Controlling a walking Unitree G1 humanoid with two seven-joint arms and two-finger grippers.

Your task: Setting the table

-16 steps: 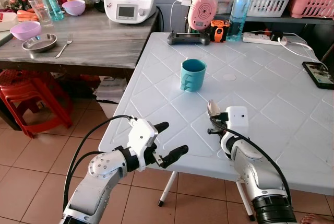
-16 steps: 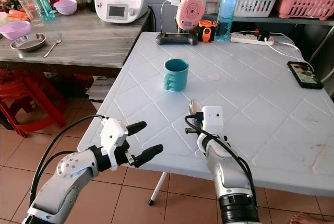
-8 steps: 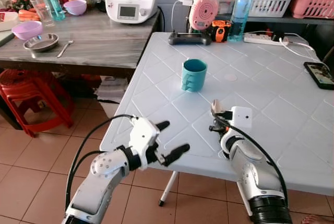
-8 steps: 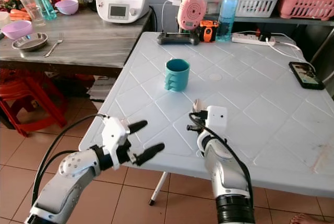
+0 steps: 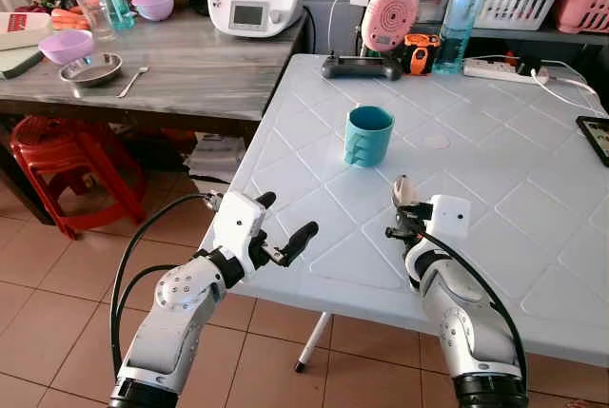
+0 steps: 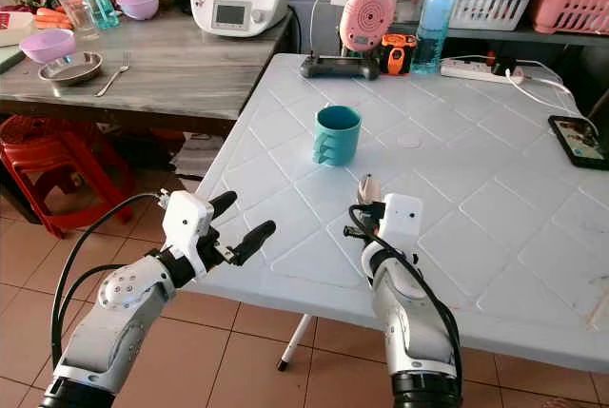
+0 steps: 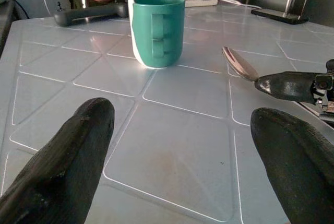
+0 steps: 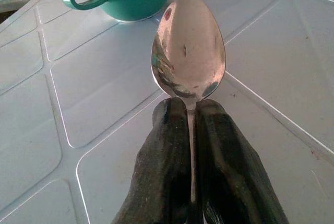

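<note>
My right gripper [image 8: 190, 110] has its two black fingers pressed together on the thin neck of a polished steel spoon [image 8: 188, 47], the oval bowl sticking out past the fingertips and mirroring the room. It hovers low over the white plastic table [image 5: 533, 208], whose top is moulded into raised diamond panels. Beyond the spoon's tip, near but apart, stands the teal smooth-sided cup with a handle [image 5: 368, 136], upright on the table. My left gripper [image 5: 284, 227] hangs at the table's near left edge with its rounded matte black fingers [image 7: 78, 151] spread wide, holding nothing. Further off, on the grey wooden counter [image 5: 190, 70], lie a shallow steel dish [image 5: 90, 69] and a fork [image 5: 132, 81].
</note>
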